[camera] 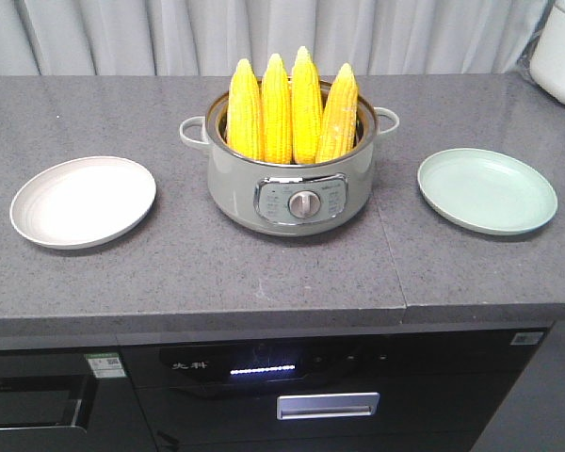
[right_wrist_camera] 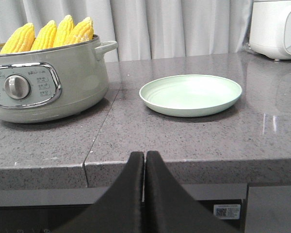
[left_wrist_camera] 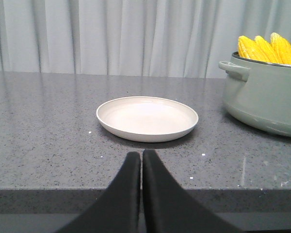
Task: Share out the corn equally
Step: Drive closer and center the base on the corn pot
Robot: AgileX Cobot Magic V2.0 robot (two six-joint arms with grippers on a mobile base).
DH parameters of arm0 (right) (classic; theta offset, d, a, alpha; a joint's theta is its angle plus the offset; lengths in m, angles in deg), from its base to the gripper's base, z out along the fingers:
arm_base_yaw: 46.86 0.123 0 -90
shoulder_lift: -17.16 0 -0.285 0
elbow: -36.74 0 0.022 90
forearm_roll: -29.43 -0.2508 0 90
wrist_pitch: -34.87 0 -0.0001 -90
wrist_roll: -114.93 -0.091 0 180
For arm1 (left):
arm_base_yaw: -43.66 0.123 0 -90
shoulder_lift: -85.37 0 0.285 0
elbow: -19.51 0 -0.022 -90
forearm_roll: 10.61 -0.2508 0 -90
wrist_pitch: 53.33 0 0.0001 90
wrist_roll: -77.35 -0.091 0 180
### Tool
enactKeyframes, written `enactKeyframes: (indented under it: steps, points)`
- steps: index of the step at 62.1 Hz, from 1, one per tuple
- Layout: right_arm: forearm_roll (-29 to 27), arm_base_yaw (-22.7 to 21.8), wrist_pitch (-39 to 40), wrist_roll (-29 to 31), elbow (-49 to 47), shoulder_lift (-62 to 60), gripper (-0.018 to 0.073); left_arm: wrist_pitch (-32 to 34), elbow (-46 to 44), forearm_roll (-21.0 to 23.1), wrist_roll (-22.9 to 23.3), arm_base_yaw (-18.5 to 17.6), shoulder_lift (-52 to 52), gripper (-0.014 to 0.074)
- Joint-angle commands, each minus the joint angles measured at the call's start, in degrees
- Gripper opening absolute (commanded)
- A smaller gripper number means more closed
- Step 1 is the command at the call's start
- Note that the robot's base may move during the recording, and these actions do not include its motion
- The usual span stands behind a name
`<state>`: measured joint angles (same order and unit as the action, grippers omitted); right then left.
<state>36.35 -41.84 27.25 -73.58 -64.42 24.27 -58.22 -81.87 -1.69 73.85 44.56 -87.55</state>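
Corn (camera: 292,99) in pot (camera: 234,188), well beyond both claws (left_wrist_camera: 141,155) (right_wrist_camera: 144,155).

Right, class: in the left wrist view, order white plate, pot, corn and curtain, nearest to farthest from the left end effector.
1. White plate, straight ahead.
2. Pot, to the right.
3. Corn, inside the pot.
4. Curtain, behind the counter.

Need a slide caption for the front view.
Four corn cobs stand upright in the cooker between an empty white plate and green plate.
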Motion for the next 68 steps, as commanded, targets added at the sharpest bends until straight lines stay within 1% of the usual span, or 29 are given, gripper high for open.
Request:
enactKeyframes:
  steps: [1,68]
  points:
    - [0.3,-0.4,4.2,0.3,1.1,-0.3,-0.0002,3.9,-1.3,0.6,0.0,0.0,-0.8,-0.0006]
    - [0.3,-0.4,4.2,0.3,1.1,-0.3,-0.0002,3.9,-1.3,0.6,0.0,0.0,-0.8,-0.0006]
